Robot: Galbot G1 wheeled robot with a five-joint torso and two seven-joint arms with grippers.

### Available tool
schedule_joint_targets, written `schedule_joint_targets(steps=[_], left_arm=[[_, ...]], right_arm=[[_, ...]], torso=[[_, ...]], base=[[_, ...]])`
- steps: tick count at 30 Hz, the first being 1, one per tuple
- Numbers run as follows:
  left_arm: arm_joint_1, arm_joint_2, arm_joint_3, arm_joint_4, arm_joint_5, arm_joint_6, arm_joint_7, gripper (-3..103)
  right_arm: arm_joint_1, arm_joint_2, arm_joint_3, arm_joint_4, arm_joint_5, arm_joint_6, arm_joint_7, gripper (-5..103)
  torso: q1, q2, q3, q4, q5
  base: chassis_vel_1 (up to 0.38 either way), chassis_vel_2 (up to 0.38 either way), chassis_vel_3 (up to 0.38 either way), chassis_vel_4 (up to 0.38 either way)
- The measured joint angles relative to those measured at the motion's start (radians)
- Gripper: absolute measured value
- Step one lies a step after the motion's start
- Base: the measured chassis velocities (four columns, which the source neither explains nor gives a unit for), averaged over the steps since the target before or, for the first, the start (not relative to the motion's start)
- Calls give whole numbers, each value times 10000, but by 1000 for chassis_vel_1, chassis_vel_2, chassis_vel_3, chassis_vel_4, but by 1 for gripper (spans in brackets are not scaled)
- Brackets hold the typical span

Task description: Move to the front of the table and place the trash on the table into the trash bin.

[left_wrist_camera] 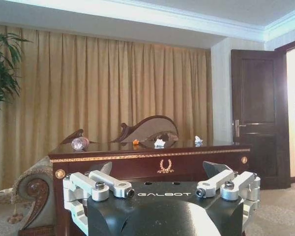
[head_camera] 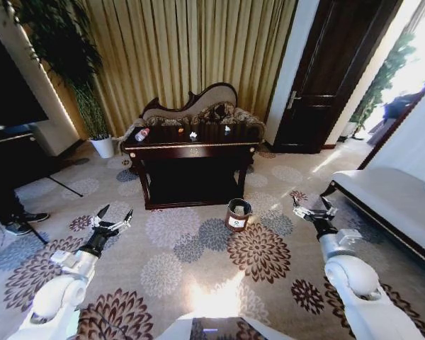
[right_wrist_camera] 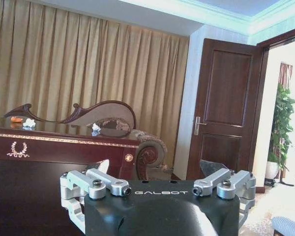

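The dark glossy table (head_camera: 191, 151) with gold trim stands ahead on the carpet, some way off. On its top lie the trash: a clear bottle (head_camera: 142, 134) with a red label, a tiny orange piece (head_camera: 182, 130), a crumpled white paper scrap (head_camera: 193, 134) and a small whitish bit (head_camera: 227, 129). The round dark-brown trash bin (head_camera: 238, 214) sits on the floor by the table's front right leg. My left gripper (head_camera: 113, 216) is open and empty, low at the left. My right gripper (head_camera: 313, 207) is open and empty at the right. The left wrist view shows the bottle (left_wrist_camera: 80, 143) and paper scrap (left_wrist_camera: 159, 142).
A patterned sofa (head_camera: 198, 110) stands behind the table against gold curtains. A plant in a white pot (head_camera: 103, 146) is at the left, with a dark stand and a person's shoe (head_camera: 25, 221). A dark door (head_camera: 326, 78) and a white bench (head_camera: 389, 205) are at the right.
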Motion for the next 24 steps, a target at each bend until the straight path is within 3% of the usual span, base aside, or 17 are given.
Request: schedule_joint_targets(steps=[24], left_arm=[[15,-123,3,213,392,-140,-53,100]], right_arm=[[-2,151,-272,-19,338,-451,0,100]], torso=[[0,0,0,0,0]], base=[[0,0,0,0]])
